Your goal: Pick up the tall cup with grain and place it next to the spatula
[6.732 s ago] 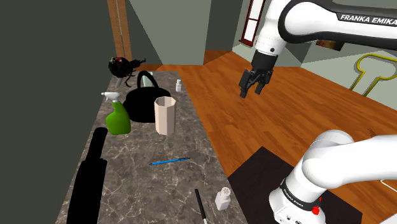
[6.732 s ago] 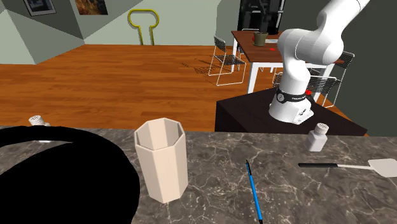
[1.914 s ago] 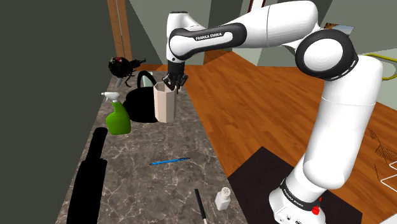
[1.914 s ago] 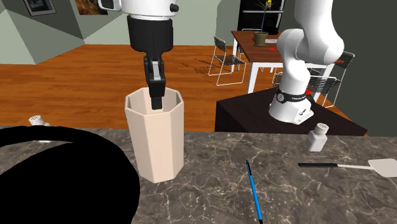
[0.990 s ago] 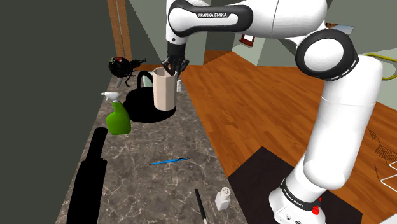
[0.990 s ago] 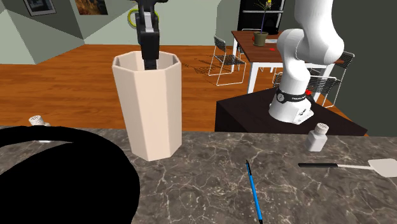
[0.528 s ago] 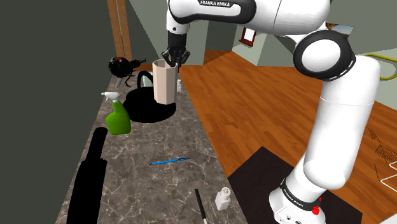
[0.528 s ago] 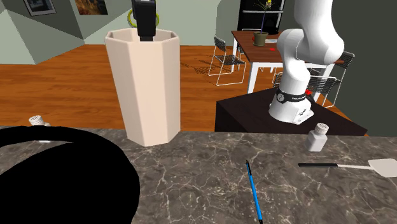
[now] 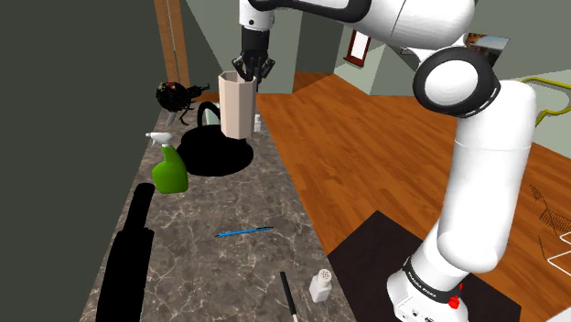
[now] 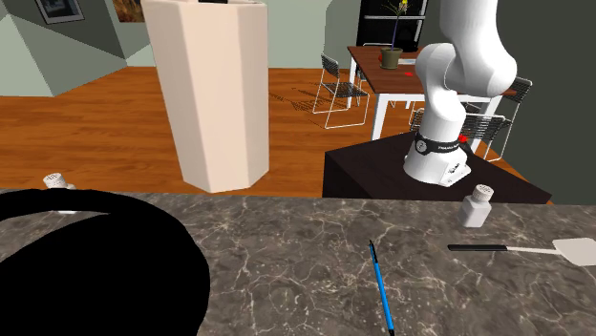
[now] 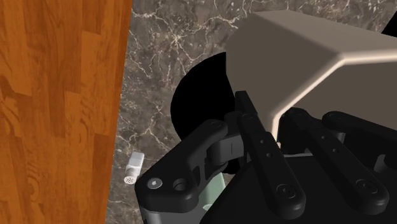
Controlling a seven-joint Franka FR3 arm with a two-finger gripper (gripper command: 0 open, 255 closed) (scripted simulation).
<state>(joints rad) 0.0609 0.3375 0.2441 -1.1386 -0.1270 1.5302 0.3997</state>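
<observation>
Cup (image 9: pixel 237 103), tall, beige and faceted, hangs up off the dark marble tabletop (image 9: pixel 229 265), over a flat black round shape (image 9: pixel 215 154). Black end effector (image 9: pixel 250 69) is clamped on its rim, one finger inside. White-headed spatula (image 10: pixel 535 250) lies well apart.

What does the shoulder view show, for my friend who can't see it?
A black gripper on a white robot arm holds a tall beige cup by its rim, up above a dark marble counter. On the counter are a green spray bottle, a blue pen and a small white shaker; a wood floor lies beside it.
</observation>
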